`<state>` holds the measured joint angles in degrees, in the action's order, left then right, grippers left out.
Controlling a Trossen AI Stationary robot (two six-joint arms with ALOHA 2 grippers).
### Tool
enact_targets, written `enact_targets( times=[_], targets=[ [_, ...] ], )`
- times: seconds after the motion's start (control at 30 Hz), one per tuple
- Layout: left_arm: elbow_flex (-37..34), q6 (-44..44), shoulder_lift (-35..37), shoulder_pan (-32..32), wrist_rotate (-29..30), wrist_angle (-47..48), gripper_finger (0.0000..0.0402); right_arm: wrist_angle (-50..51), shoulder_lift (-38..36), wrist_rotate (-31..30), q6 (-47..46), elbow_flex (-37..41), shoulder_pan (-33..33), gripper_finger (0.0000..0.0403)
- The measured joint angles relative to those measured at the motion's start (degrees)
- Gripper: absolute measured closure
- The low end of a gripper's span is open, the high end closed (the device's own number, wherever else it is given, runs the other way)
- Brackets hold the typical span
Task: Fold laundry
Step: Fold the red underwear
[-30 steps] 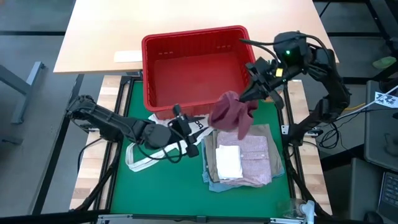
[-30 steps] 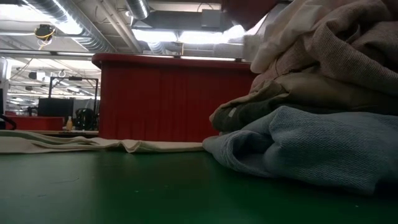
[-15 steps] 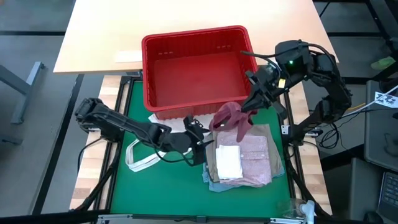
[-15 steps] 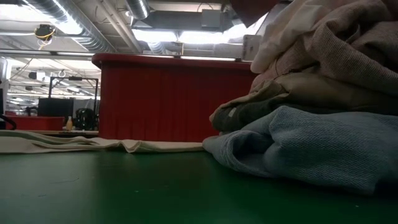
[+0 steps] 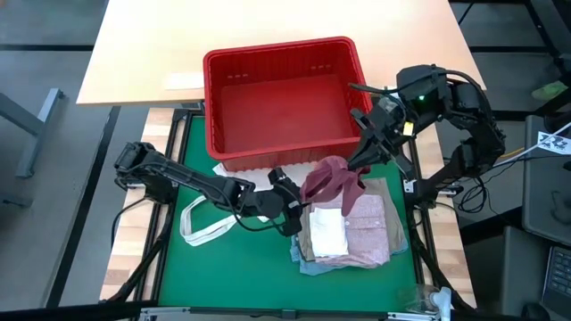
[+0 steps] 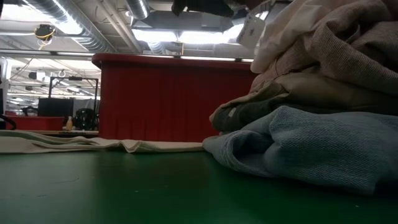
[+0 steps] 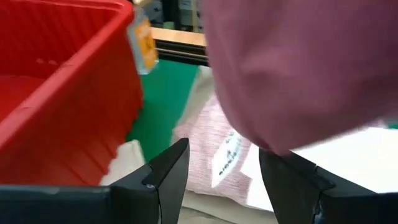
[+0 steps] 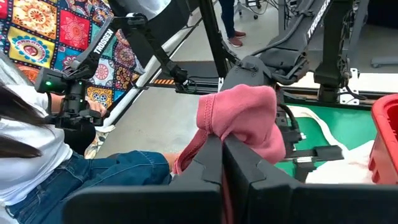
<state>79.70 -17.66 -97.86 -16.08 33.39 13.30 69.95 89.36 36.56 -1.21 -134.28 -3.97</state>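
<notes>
A maroon garment (image 5: pixel 328 176) hangs bunched from my right gripper (image 5: pixel 359 166), which is shut on it above the far part of the folded stack (image 5: pixel 348 234). The stack holds a small white piece (image 5: pixel 327 232), a mottled pink piece (image 5: pixel 370 227), beige-khaki and dark grey-green layers and light blue (image 6: pixel 311 143) at the bottom. My left gripper (image 5: pixel 299 201) reaches in from the table's left, open. In the left wrist view its fingers (image 7: pixel 168 168) stand just under the maroon garment's hanging lower end (image 7: pixel 292 74), and no touch shows. My right gripper pinches a bunched upper fold of the maroon garment (image 8: pixel 239 118) between its two shut fingers (image 8: pixel 211 165). The fingers slant down from the table's far right. The garment droops on both sides of them and hangs over the stack.
The red slotted basket (image 5: pixel 281 94) stands at the far side, close behind both grippers. A white tote bag (image 5: pixel 203 223) lies flat on the green mat (image 5: pixel 232 267) under the left arm. A seated person (image 8: pixel 37 143) shows beyond the table in the right wrist view.
My left gripper has swung toward the table's right and sunk, coming in under the hanging maroon garment. My right gripper has shifted a little toward the near edge with the garment, which now hangs lower over the stack.
</notes>
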Motion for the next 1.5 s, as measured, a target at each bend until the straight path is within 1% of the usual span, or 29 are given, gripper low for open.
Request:
enact_targets(
  times=[0.07, 0.13, 0.27, 0.63, 0.77, 0.83, 0.9, 0.97, 1.07, 1.13, 1.2, 1.3, 1.37, 1.5],
  targets=[
    [0.0, 0.01, 0.0, -0.02, -1.75, -0.23, 0.0213, 0.0, 0.0, 0.0, 0.0, 0.0, 0.0, 0.0402],
    [0.0, 0.05, 0.0, -0.21, -2.16, -0.44, 0.0213, -0.02, 0.0, -0.27, 0.0, 0.0, -0.04, 0.0402],
    [0.0, 0.21, 0.0, -0.36, -2.15, -2.6, 0.0213, -0.04, 0.0, -1.48, 0.0, 0.0, -0.04, 0.0402],
    [0.0, 0.23, 0.02, 1.75, -2.14, -7.2, 0.0214, -3.05, 0.0, -1.5, 0.0, 0.0, -0.04, 0.0402],
    [0.0, 0.23, 0.02, 2.49, -2.08, -7.25, 0.0216, -2.99, 0.0, -1.51, 0.0, 0.0, -0.07, 0.0402],
    [0.0, 0.23, 0.02, 2.49, -2.03, -7.28, 0.0228, -2.97, 0.0, -1.49, 0.0, 0.0, -0.07, 0.0402],
    [0.0, 0.23, 0.02, 2.47, -2.04, -7.23, 0.0249, -2.96, 0.0, -1.51, 0.0, 0.0, -0.07, 0.0402],
    [0.0, 0.07, 0.02, 2.21, -2.06, -7.17, 0.0278, -2.57, -0.1, -1.59, 0.0, 0.0, -0.07, 0.0402],
    [0.0, -0.25, 0.02, 1.51, -2.57, -7.44, 0.0333, 0.0, -0.63, -3.08, -0.02, 0.0, -0.06, 0.0402],
    [0.0, -0.88, 0.02, 0.76, -4.59, -8.2, 0.0374, 3.47, -1.17, -5.36, -0.12, 0.0, -0.04, 0.0402],
    [0.0, -3.58, 0.02, -0.1, -7.84, -9.91, 0.0393, 7.13, -1.97, -9.06, -1.98, -0.02, -0.06, 0.0402],
    [0.0, -8.24, 0.02, -1.25, -15.38, -12.52, 0.0392, 12.1, -2.81, -14.11, -5.51, -0.02, -0.07, 0.0402],
    [0.0, -11.7, 0.02, -1.95, -20.44, -13.69, 0.0395, 14.93, -3.13, -16.11, -8.02, -0.02, -0.07, 0.0402],
    [0.0, -19.66, 0.07, -3.45, -26.94, -14.01, 0.0397, 20.49, -3.18, -16.48, -13.22, 0.01, -0.04, 0.0402]
  ],
)
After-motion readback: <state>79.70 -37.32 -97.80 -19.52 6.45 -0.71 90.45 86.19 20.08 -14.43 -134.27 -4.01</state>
